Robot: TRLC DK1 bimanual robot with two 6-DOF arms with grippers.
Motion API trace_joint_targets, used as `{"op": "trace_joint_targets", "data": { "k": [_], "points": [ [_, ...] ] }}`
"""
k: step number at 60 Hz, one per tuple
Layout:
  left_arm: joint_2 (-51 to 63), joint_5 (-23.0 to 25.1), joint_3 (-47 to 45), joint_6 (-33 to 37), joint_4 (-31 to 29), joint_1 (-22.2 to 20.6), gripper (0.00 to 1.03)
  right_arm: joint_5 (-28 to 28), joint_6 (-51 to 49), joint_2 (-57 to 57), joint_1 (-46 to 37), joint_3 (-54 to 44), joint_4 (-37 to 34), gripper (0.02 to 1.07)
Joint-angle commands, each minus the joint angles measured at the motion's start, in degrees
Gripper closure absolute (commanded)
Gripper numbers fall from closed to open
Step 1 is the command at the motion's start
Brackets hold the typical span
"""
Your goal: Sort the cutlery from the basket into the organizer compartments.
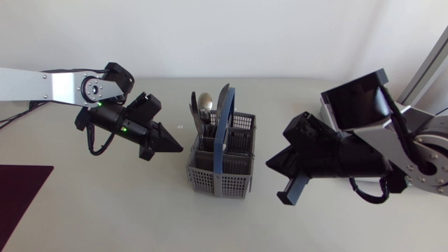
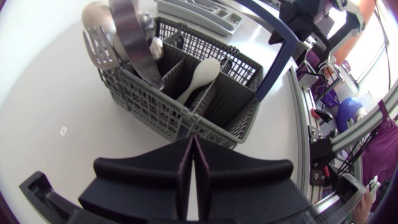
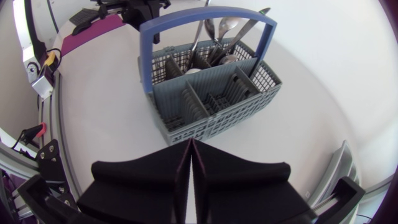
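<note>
1. Grey basket (image 1: 222, 164) is sitting mid-table, its blue handle (image 1: 224, 133) arching over it from far side to near side.
2. Cutlery is standing in the basket's far compartments. A metal spoon (image 1: 204, 103) and a knife (image 1: 222, 98) are sticking up and leaning past the far rim.
3. In the left wrist view, a white spoon (image 2: 202, 74) is lying tilted in a compartment next to the metal pieces, bowl end up.
4. Organizer (image 2: 211, 17) is showing in the left wrist view as a grey tray beyond the basket, on the right arm's side. In the head view the right arm is covering most of it.
5. Left gripper (image 1: 168, 145) is hanging just left of the basket, tips pointing at it and not touching it. Its fingers (image 2: 155, 174) are pressed together with nothing between them.
6. Right gripper (image 1: 273, 162) is hanging just right of the basket, also apart from it. Its fingers (image 3: 149, 177) are pressed together too and pinching nothing, with the basket straight ahead of them.
7. Both arms are coming in from the side edges, with the basket between the two grippers.
8. Dark red mat (image 1: 21, 189) is lying at the table's (image 1: 140, 217) near left edge, well apart from the basket.
</note>
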Motion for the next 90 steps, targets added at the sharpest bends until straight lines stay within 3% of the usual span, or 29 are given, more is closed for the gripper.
{"op": "trace_joint_targets", "data": {
  "k": [1, 26, 32, 45, 57, 77, 90],
  "points": [
    [0.7, -0.6, -2.4, -0.2, 0.2, -1.2, 1.00, -0.7, 1.6, -1.9, 1.7, -2.3, -0.8, 1.01],
    [-0.8, -2.2, -6.5, -2.8, 1.9, -12.5, 1.00, -4.7, 0.2, -1.2, 3.2, -3.9, -2.0, 1.01],
    [-2.0, -2.2, -7.2, -2.7, 1.9, -13.3, 1.00, -5.5, -1.0, -0.6, 2.8, -5.2, -2.0, 1.01],
    [-5.1, -1.8, -5.9, -1.3, 1.9, -3.8, 1.00, -7.1, -3.1, 1.2, 0.9, -7.8, -0.1, 1.01],
    [0.1, 0.0, -0.6, -1.8, 4.0, 3.4, 1.00, -8.4, -4.0, 5.9, -2.2, -7.7, 5.6, 1.01],
    [13.6, 4.1, 12.0, -9.0, 9.9, 7.2, 1.00, -6.7, -3.1, 9.7, -8.2, -5.4, 12.6, 1.01],
    [23.0, 6.1, 22.3, -13.9, 11.3, 6.3, 1.00, -4.6, -2.7, 12.0, -12.7, -3.9, 15.2, 1.01]
  ]
}}
